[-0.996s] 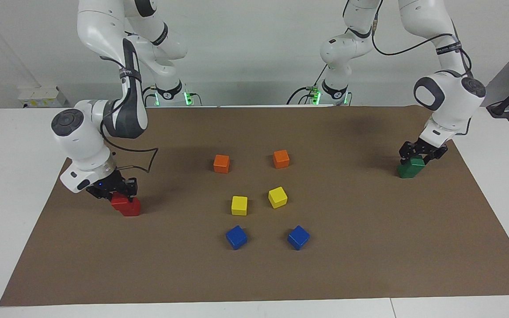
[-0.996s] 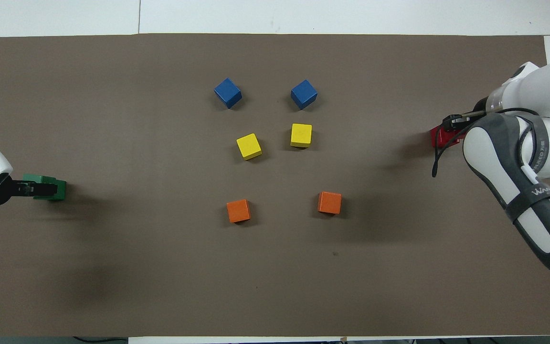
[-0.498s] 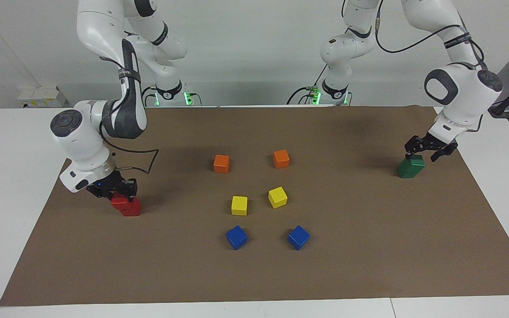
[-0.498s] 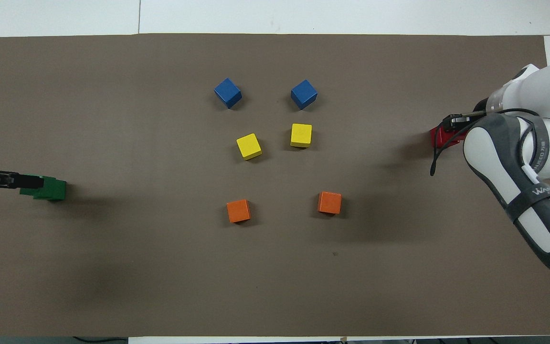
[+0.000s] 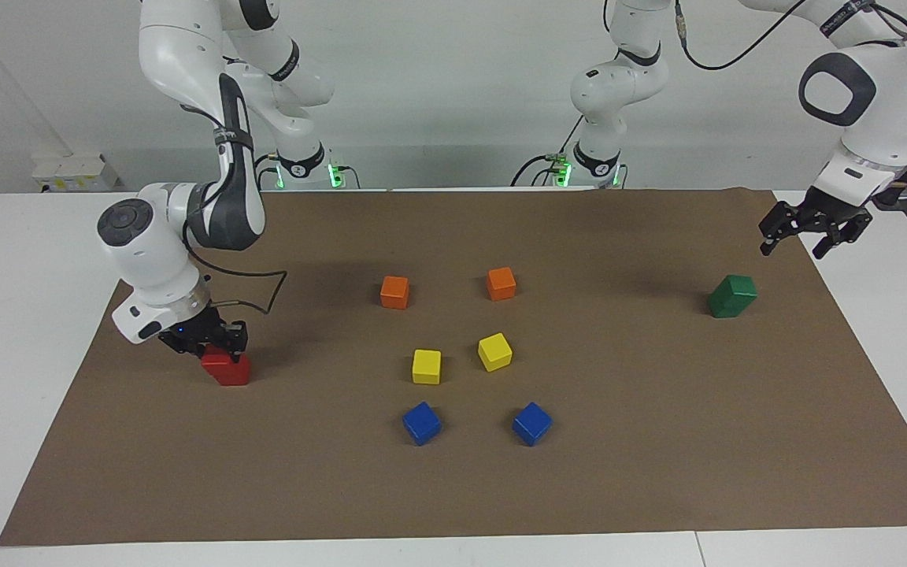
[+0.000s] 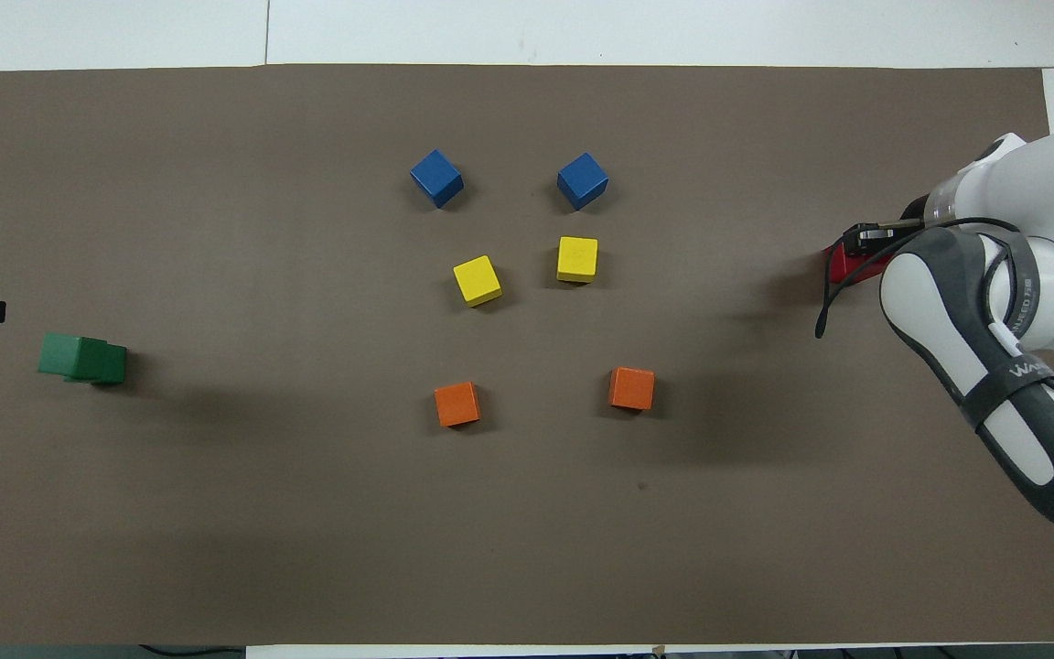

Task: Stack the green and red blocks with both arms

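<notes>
Since a second ago: left gripper [image 5: 814,233] has risen off the green stack [image 5: 732,296] and now hangs empty, fingers spread wide, over the brown mat's [image 5: 658,441] edge at the left arm's end of the table. Right gripper [image 5: 203,337] has shifted only slightly and stays low on the red stack [image 5: 227,368].

Item 1, green blocks: one on the other, the upper set a little askew, standing free near the left arm's end. Judged done.

Item 2, red blocks: upper block on the lower at the right arm's end; right gripper's fingers shut on the upper red block. Judged placed but not yet released; opening and withdrawal remain.

Item 3, other cubes, untouched mid-mat: two orange cubes [image 5: 394,291] nearest the robots, two yellow cubes [image 5: 426,366] next, two blue cubes [image 5: 421,423] farthest.
</notes>
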{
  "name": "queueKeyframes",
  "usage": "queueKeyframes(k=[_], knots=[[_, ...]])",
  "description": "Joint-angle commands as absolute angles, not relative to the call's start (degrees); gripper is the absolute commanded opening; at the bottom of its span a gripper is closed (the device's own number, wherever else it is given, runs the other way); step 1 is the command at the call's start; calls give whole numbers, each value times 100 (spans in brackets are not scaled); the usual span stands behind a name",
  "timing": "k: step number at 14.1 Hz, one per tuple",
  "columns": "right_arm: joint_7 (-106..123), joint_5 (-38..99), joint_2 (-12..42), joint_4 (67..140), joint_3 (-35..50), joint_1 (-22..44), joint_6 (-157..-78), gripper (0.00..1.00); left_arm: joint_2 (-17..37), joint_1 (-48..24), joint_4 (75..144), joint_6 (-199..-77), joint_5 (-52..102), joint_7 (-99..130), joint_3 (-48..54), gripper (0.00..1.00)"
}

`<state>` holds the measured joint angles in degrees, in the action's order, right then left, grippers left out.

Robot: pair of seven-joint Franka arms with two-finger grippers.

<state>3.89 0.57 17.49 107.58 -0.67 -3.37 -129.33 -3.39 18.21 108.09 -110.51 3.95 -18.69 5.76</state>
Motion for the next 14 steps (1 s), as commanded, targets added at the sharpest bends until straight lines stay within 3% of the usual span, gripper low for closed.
queueKeyframes(k=[1,4,5,6,7,12,14], knots=[[369,114,1652,10907,-18,-404,-13052,0,-343,1521,10434,-10662,387,-811,563,100],[369,114,1644,10916,-18,-404,-13052,0,-290,1407,9943,-10110,123,-703,580,100],[369,114,1644,10916,-18,-404,-13060,15,-255,1406,9714,-9864,114,-599,580,100],[360,114,1644,10916,-18,-396,-13061,77,-246,1406,9555,-9722,106,-424,589,100],[352,114,1644,10916,-18,-387,-13052,100,-246,1398,9493,-9651,105,-335,598,100],[343,105,1574,10785,-18,-334,-12833,100,-272,1178,9466,-9483,97,59,598,100],[351,79,1355,10583,-9,-290,-12325,100,-272,977,9466,-9475,97,158,545,100]])
